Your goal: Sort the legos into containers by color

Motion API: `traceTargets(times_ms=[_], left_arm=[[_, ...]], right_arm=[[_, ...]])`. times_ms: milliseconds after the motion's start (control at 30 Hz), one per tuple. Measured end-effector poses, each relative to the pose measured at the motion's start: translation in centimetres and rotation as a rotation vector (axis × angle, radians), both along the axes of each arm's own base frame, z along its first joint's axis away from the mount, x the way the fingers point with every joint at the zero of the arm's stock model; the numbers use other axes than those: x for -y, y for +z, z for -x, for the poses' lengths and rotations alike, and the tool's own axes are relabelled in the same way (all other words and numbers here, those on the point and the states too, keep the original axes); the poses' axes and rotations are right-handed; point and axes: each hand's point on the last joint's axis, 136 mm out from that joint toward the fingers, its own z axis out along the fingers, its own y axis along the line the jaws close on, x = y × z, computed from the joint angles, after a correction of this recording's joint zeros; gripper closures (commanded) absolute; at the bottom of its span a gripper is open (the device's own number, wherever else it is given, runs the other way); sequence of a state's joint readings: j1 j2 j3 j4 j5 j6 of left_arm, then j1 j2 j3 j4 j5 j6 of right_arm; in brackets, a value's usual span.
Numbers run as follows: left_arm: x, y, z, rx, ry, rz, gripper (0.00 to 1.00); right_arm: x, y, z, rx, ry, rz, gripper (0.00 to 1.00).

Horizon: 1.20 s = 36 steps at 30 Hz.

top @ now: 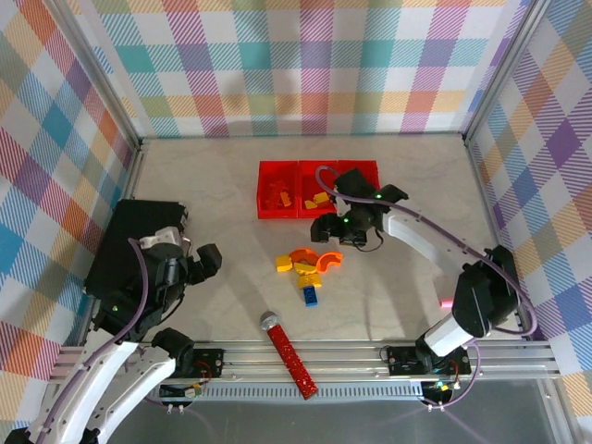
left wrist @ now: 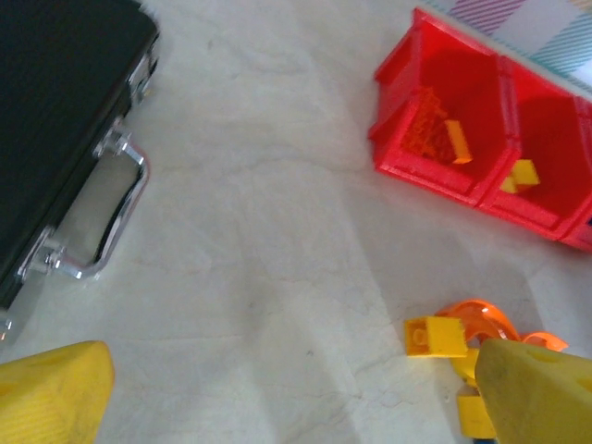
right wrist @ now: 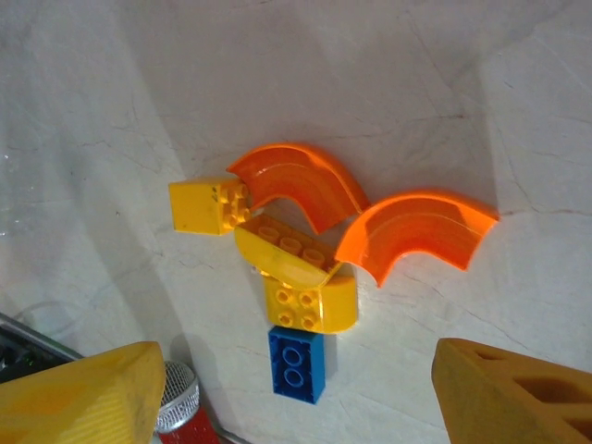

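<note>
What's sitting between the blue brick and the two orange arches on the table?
Two yellow bricks lie between the blue brick and the orange arches, clearest in the right wrist view.

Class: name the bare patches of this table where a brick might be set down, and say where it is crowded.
Bare: the wide stretch between the black case and the red bins; the strip behind the bins, up to the back wall. Crowded: just before the bins, where loose legos lie bunched near the right claw.

Top view high, wide; wrist views low, sharing loose legos (right wrist: 310, 301).
</note>
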<state>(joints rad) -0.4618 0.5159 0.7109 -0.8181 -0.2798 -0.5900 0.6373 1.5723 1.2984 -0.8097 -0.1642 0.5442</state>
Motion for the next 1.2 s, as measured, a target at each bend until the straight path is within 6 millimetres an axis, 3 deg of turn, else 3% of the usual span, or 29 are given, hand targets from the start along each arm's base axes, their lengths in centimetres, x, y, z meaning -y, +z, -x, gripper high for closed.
traceTargets(times_ms=[133,367,567,800,1200], left_arm=[[-0.6,-1.8,1.0,-0.045,0.035,0.016,0.00],[-1.5,-0.8,1.5,0.017,0.085,0.050,0.00],[-2.2,-0.3,2.0,0.051,0.113,0.061,0.00],[-2.4,-0.2,2.0,0.061,0.119,0.062,0.00],[-2.4,-0.4,2.0,0.055,0.119,0.059,0.00]], right_arm=[[-2.5,-0.6,-0.2,0.005,0.029,0.041,0.23],[-7.1,-1.9,-0.9,0.013,0.076,0.108,0.22],[-9.9,-4.1,-1.5,0.012,0.098,0.177,0.23],[-11.4,-6.3,-1.1,-0.002,0.115,0.254,0.22],[-12.1,-9.7,-0.3,-0.051,0.133,0.375,0.20]])
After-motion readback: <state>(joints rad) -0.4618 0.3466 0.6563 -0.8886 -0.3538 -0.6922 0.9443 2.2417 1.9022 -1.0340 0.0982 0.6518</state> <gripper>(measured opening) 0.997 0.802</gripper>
